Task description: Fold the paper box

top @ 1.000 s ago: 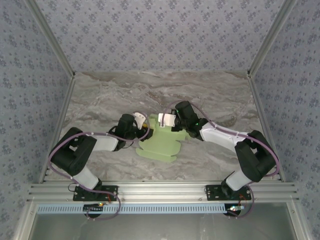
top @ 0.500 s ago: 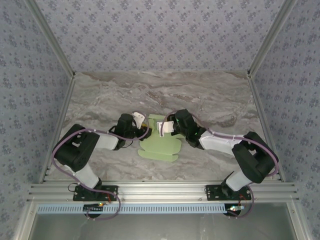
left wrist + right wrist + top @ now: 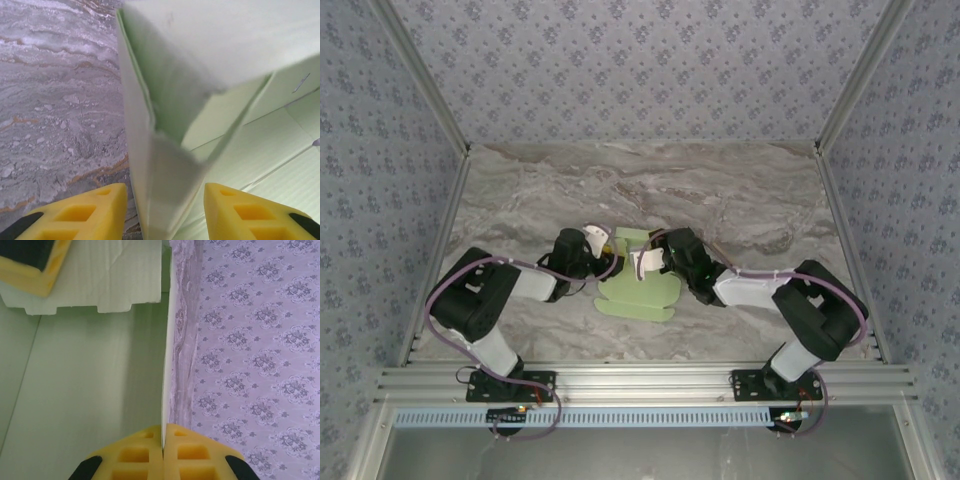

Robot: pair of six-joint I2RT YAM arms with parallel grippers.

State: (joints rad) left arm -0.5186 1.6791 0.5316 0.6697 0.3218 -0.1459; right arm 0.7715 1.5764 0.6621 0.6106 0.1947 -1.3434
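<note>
Right hand point(image 3: 163, 434) pinched a paper box point(image 3: 640, 297) wall to hold it up; left hand point(image 3: 165, 200) sat spread round another flap, prob. to fold it.

Both arms reach in toward the middle from their bases. The left arm point(image 3: 485, 300) is bent at the elbow, which sticks out to the left, and its wrist lies low. The left gripper point(image 3: 165, 215) has its two yellow fingers apart, one on each side of a standing fold of the paper box point(image 3: 165, 150). The right arm point(image 3: 815, 315) bends out to the right. The right gripper point(image 3: 163, 452) pinches a thin edge of the paper box, fingers pressed together.
</note>
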